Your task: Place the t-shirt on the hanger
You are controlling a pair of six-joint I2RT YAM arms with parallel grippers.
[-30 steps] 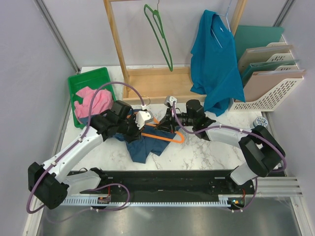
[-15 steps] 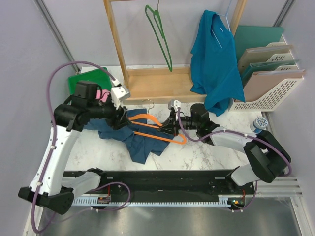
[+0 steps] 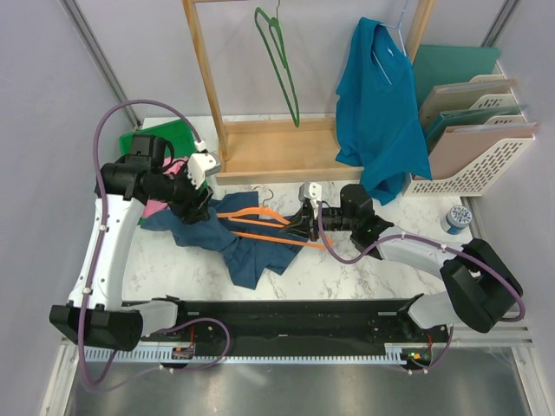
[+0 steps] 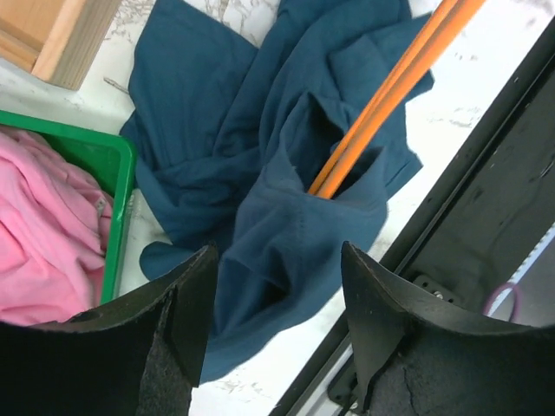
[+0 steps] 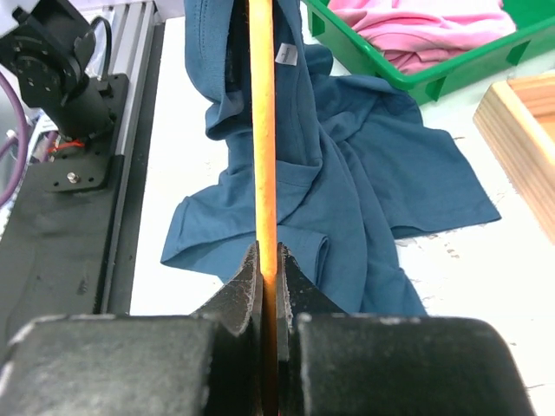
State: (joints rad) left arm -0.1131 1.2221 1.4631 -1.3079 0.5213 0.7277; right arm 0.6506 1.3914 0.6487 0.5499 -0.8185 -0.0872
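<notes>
Clamping the orange hanger (image 5: 263, 130) by its bar, the right gripper (image 5: 268, 260) is squeezed tight on it. Ahead of the fingers, the bar runs into the navy t-shirt (image 4: 208, 130). The left gripper (image 4: 277, 251) hangs spread wide and empty, with the shirt bunched just below it.

The navy t-shirt (image 4: 217, 147) lies crumpled on the white marble table (image 4: 486, 78), and the thin bars of the orange hanger (image 4: 390, 95) run down from the upper right into an opening in the cloth. The left gripper (image 4: 277, 251) hovers over the shirt with its black fingers (image 4: 186, 321) spread wide apart. At the left, a pink garment (image 4: 43, 225) sits in a green tray (image 4: 119, 217), just beside the shirt's edge
</notes>
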